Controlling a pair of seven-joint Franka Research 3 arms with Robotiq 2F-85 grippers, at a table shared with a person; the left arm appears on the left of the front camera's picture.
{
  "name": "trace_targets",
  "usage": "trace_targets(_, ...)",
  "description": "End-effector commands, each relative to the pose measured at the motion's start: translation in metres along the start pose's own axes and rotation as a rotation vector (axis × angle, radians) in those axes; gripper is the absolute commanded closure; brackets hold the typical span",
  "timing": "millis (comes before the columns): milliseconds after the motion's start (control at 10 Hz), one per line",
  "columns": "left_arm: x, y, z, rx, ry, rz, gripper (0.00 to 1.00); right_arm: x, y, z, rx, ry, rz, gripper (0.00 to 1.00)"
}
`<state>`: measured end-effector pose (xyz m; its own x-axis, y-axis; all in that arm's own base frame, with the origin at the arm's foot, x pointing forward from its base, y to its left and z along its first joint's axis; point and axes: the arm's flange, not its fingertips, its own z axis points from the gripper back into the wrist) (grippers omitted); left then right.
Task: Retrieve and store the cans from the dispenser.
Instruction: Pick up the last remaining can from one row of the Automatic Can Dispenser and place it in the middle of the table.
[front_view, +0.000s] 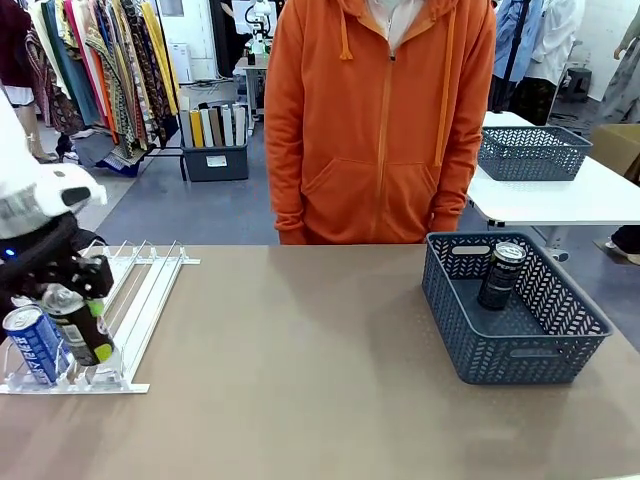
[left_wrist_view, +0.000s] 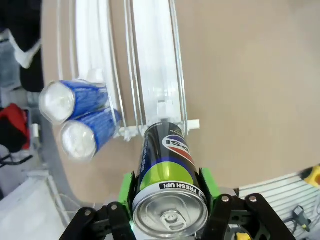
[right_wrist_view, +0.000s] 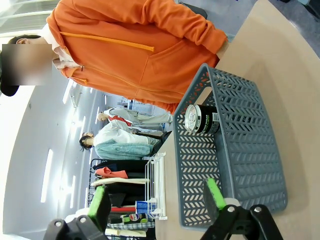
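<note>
Gripping a black and green can (front_view: 85, 335) (left_wrist_view: 167, 160) by its upper part, the left fingers (front_view: 90, 280) (left_wrist_view: 208, 186) are closed on it with a green pad pressed to each side, the silver top facing the wrist camera. The can leans, and its base sits at the front lip of the dispenser (front_view: 150, 290) (left_wrist_view: 155, 60), which lies along the left edge of the bench (front_view: 300, 380); I cannot tell whether the base touches the rail. Just beside it, in the neighbouring rail at the lip, stands a blue can (front_view: 35, 345) (left_wrist_view: 87, 137), and the left wrist view shows a second blue can (left_wrist_view: 75, 100) right behind that one. Near the right edge of the bench sits a dark grey-blue basket (front_view: 520, 350) (right_wrist_view: 250, 150) with one dark can (front_view: 500, 275) (right_wrist_view: 202, 119) upright at its far end. The right fingers (right_wrist_view: 215, 194) stand wide apart with nothing between them, above the bench on the robot's side of the basket. A person in an orange hoodie (front_view: 380, 120) stands at the far edge.
</note>
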<state>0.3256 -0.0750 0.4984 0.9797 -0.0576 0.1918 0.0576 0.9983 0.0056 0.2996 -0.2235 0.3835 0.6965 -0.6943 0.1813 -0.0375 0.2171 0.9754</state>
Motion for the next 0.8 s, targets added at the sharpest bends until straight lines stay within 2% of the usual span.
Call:
trace_targets(0, -0.028, -0.004, 0.058, -0.002, -0.135, 0.018, 1.00, 0.001, 0.003, 0.002, 0.006, 0.003, 0.001, 0.00)
trace_targets(200, -0.054, 0.002, 0.088, -0.100, -0.253, 0.020, 1.00, 0.001, 0.003, 0.002, 0.006, 0.003, 0.001, 0.00)
trace_targets(300, -0.061, 0.011, 0.090, -0.162, -0.246, 0.025, 1.00, 0.001, 0.003, 0.002, 0.006, 0.003, 0.001, 0.00)
trace_targets(400, -0.045, -0.004, 0.088, -0.034, -0.195, 0.001, 1.00, 0.001, 0.003, 0.002, 0.006, 0.003, 0.001, 0.00)
trace_targets(700, -0.045, -0.004, 0.088, -0.034, -0.195, 0.001, 1.00, 0.001, 0.003, 0.002, 0.006, 0.003, 0.001, 0.00)
